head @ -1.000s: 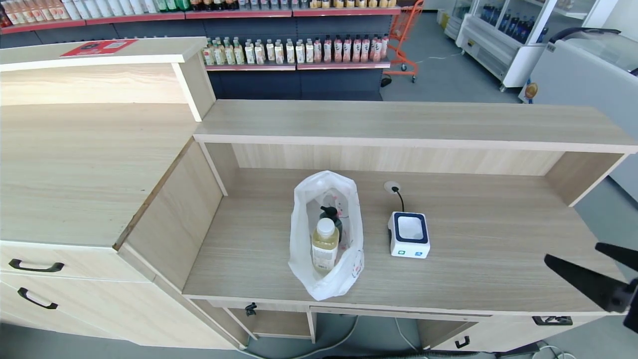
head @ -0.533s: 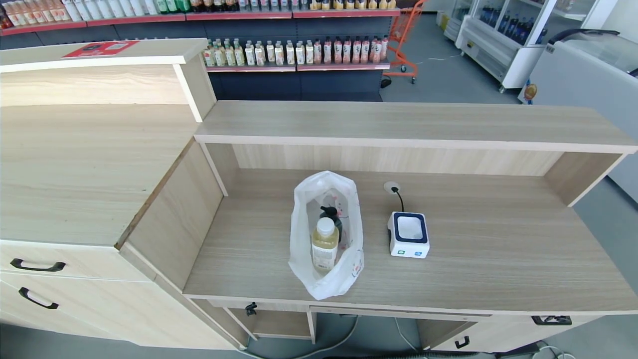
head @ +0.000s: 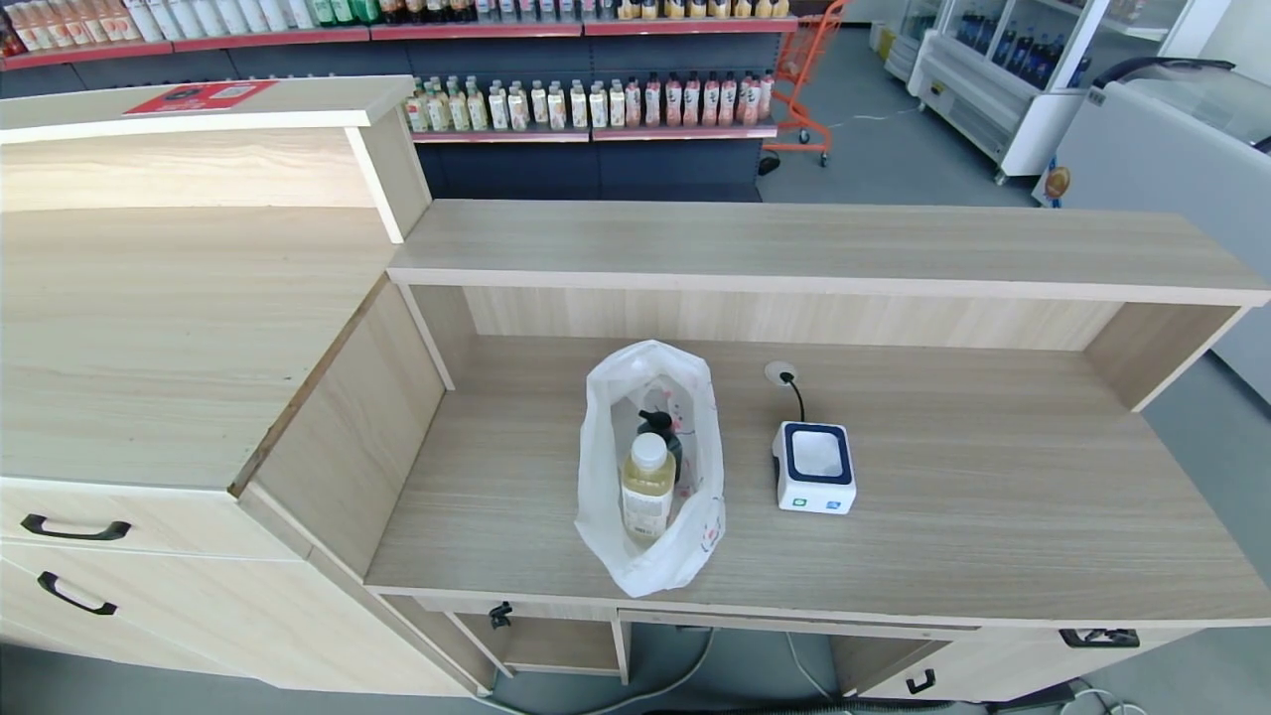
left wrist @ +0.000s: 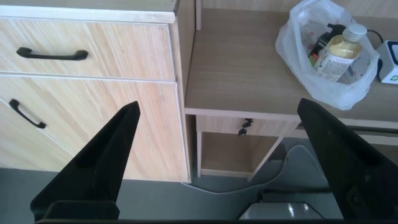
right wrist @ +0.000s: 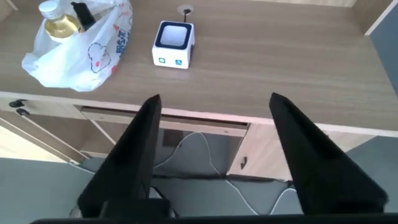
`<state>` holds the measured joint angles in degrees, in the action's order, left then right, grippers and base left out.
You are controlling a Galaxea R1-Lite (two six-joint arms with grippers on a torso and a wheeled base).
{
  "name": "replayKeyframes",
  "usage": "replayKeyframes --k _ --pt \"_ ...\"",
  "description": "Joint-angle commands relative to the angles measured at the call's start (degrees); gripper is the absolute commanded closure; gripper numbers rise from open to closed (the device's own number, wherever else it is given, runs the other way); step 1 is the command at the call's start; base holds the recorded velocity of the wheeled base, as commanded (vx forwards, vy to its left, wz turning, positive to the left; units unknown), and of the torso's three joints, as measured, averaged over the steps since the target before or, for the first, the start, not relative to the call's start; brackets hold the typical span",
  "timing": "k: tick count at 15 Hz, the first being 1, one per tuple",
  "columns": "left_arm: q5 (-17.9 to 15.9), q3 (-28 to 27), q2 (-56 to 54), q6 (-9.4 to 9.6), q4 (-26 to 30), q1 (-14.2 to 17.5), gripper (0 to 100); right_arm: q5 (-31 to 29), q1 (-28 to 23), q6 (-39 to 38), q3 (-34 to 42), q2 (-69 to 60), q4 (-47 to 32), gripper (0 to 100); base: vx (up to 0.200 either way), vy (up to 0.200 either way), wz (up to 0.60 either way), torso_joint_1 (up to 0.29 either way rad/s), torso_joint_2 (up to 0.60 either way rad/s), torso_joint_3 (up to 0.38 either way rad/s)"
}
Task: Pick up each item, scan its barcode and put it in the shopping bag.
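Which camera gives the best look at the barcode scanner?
The head view: the barcode scanner is seen whole from above, with its cable. The right wrist view shows it whole too, at a slant. The left wrist view catches just a corner beside the shopping bag.

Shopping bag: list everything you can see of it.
The shopping bag is thin, crinkled, translucent white plastic with small red print on its side. It sits slumped on the counter near the front edge, with its mouth gaping open. Inside are a yellow bottle with a white cap and, behind it, a dark pump bottle. The scanner stands to its right, apart from it. No gripper touches the bag.
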<state>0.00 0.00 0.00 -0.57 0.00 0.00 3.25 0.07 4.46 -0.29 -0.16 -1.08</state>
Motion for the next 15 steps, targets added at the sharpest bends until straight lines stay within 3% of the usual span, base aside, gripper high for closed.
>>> replayKeyframes --k 1,7,12,15 --pt "0.0 0.0 0.1 -0.04 0.0 0.0 0 0.0 0.0 -0.1 0.0 0.2 -0.1 100 0.0 0.0 0.0 0.0 0.0 0.0" --pt "0.0 0.0 0.1 -0.22 0.0 -0.1 0 0.0 0.0 -0.2 0.0 0.2 -0.2 100 0.0 0.0 0.0 0.0 0.0 0.0" --pt "0.0 0.0 0.0 1.72 0.0 0.0 0 0.1 0.0 0.2 0.0 0.2 -0.2 100 0.0 -0.2 0.0 0.007 0.0 -0.002" --pt "0.0 0.0 0.0 1.8 0.0 0.0 0 0.0 0.0 0.2 0.0 0.2 -0.1 100 0.0 -0.2 0.0 -0.004 0.0 0.001"
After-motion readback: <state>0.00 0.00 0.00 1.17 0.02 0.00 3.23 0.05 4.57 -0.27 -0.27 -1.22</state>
